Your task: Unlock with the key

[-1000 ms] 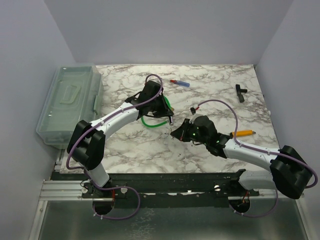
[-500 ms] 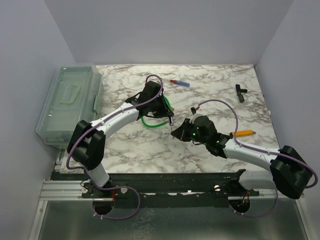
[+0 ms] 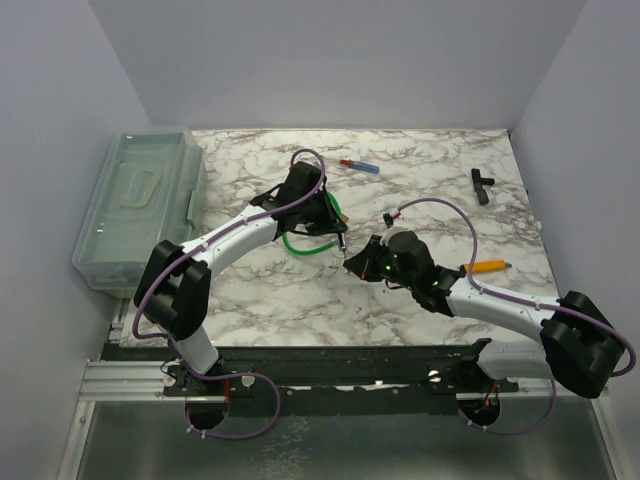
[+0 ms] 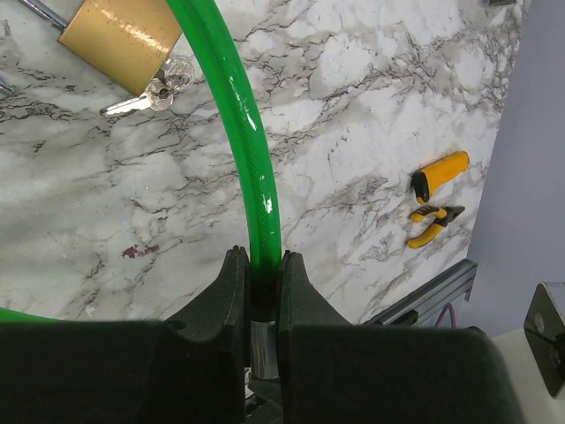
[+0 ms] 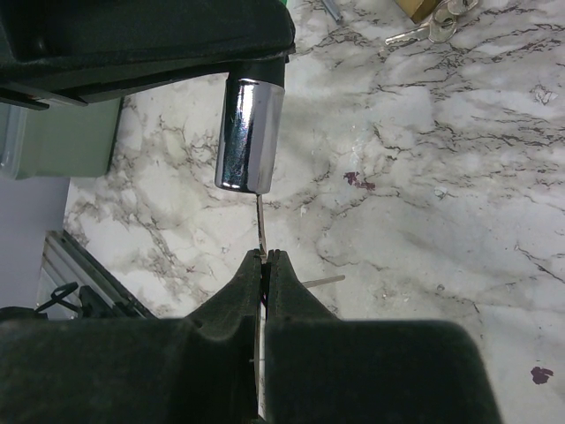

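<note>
Below cable's metal tip (image 5: pixel 250 132), right gripper (image 5: pixel 264 265) pinches key (image 5: pixel 261 223).

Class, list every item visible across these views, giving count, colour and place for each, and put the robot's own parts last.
Thin flat silvery key: one, pinched in right gripper, tip at chrome cable end.
Green cable: one, held by left gripper.
Chrome cable end: one, silvery, below left gripper.
Brass padlock: one, on marble, keys beside it.
Clear plastic box: one, left edge.
Red-and-blue tool: one, far centre.
Black part: one, far right.
Orange tools: two, right.
Left gripper: shut on cable.
Right gripper: shut on key.
</note>
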